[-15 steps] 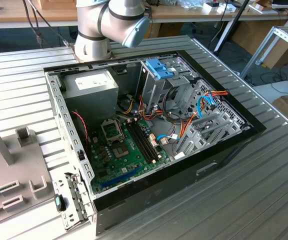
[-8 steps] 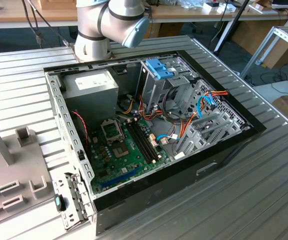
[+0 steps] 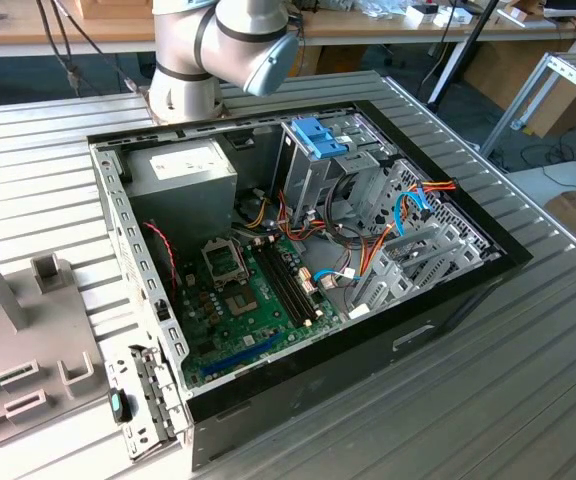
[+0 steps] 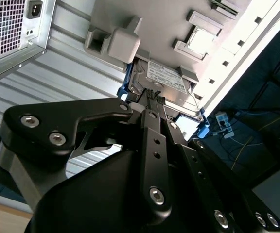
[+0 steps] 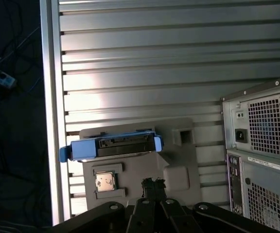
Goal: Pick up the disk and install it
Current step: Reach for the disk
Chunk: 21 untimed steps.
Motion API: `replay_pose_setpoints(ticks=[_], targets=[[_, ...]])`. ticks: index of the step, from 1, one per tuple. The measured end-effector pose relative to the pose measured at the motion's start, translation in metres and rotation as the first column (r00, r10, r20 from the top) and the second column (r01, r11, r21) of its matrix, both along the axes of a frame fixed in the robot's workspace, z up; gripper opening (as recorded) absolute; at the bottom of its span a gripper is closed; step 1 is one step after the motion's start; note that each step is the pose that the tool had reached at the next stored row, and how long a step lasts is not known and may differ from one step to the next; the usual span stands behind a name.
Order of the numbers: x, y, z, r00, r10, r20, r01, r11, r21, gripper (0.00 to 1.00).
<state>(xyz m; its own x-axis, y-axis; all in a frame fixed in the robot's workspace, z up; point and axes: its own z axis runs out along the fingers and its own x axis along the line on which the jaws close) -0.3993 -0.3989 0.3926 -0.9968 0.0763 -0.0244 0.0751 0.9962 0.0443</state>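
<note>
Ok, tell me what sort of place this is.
Probably a robotics lab or workshop: a robot arm beside an open computer case on a ribbed metal table, desks and cables behind.

End effector: matt black, silver screw heads. Just past its tips, the disk is grey metal with a white printed label, framed in bright blue, on a pale grey fixture. The counter is silver, ribbed in parallel stripes. Well away from the end effector, the computer case is black outside, with a green motherboard and orange and blue cables
</note>
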Motion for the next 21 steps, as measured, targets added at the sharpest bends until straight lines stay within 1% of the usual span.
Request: replay_pose_setpoints(ticks=[3, 4, 12, 15, 18, 21], targets=[[-0.0088, 0.0000, -0.0001, 1.0000, 0.000, 0.0001, 0.000, 1.0000, 0.0001, 0.11], [-0.0097, -0.0001, -0.0001, 1.0000, 0.000, 0.0000, 0.000, 1.0000, 0.0000, 0.11], [-0.0112, 0.0000, -0.0001, 1.0000, 0.000, 0.0001, 0.000, 1.0000, 0.0001, 0.11], [-0.0114, 0.0006, -0.0002, 1.0000, 0.000, 0.0002, 0.000, 1.0000, 0.0001, 0.11], [-0.0114, 0.0026, -0.0001, 1.0000, 0.000, 0.0001, 0.000, 1.0000, 0.0000, 0.11], [-0.0116, 0.0076, -0.0001, 1.0000, 0.000, 0.0000, 0.000, 1.0000, 0.0000, 0.11]])
